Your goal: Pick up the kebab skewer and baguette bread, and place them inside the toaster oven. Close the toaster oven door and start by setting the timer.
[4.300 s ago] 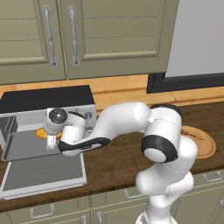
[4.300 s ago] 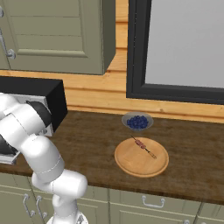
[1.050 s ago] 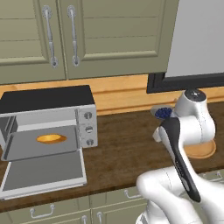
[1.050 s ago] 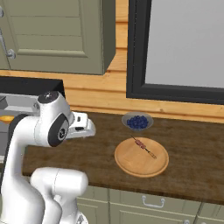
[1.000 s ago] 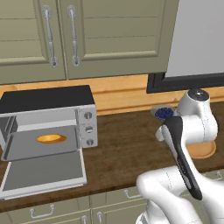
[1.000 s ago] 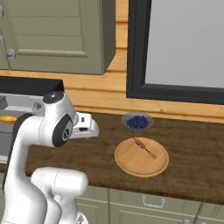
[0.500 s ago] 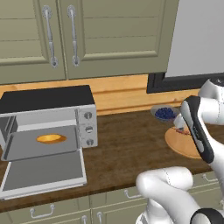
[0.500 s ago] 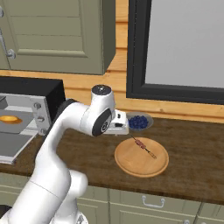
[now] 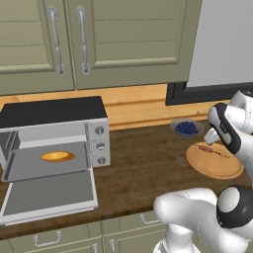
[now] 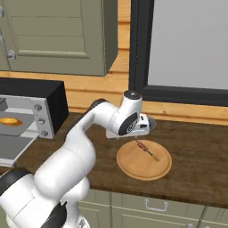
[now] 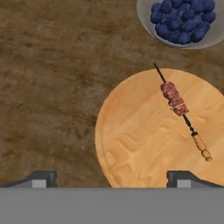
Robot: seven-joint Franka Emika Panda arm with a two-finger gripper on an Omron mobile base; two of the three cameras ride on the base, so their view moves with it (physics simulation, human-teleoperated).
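The kebab skewer (image 11: 175, 99) lies diagonally on a round wooden plate (image 11: 140, 140), its meat chunks near the far end; it also appears as the skewer (image 10: 146, 148) in the right base view. My gripper (image 11: 112, 180) hovers open above the plate's left part, with nothing between its fingers and the skewer off to the right. The baguette bread (image 9: 58, 156) rests inside the toaster oven (image 9: 54, 131). The toaster oven door (image 9: 49, 195) hangs folded down, fully open.
A grey bowl of blueberries (image 11: 186, 19) stands just beyond the plate, close to the skewer's tip. Bare dark wooden counter (image 9: 143, 165) stretches between oven and plate. Upper cabinets hang above the oven; a dark-framed window is behind the plate.
The arm has swung from the oven's mouth rightward across the counter to above the wooden plate. The baguette stays behind in the oven. The door stays open.
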